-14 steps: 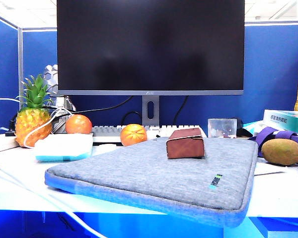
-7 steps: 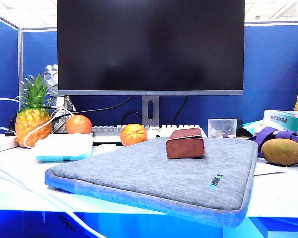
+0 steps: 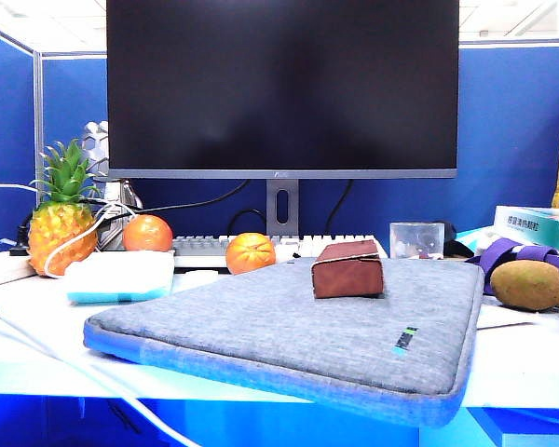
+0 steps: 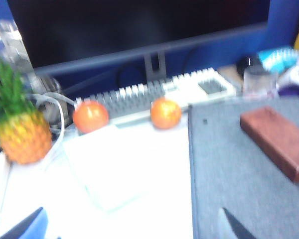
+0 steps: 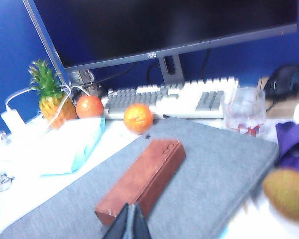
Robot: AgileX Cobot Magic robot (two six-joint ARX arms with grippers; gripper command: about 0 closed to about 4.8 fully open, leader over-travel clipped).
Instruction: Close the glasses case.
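The glasses case (image 3: 347,268) is a small reddish-brown box lying on the grey laptop sleeve (image 3: 289,326), its flap down and no lining showing. Neither gripper appears in the exterior view. In the left wrist view my left gripper (image 4: 131,228) is open wide above the white table beside the sleeve's edge, with nothing between its fingertips (image 4: 232,226); the case (image 4: 276,141) lies well off to one side. In the right wrist view my right gripper (image 5: 128,222) is shut, empty, held up short of the near end of the case (image 5: 144,179).
A monitor (image 3: 281,88) and keyboard (image 3: 261,247) stand behind the sleeve. A pineapple (image 3: 61,219), two oranges (image 3: 147,233) (image 3: 251,252) and a white-blue pack (image 3: 119,275) are at left. A clear cup (image 3: 416,239), kiwis (image 3: 526,284) and boxes are at right.
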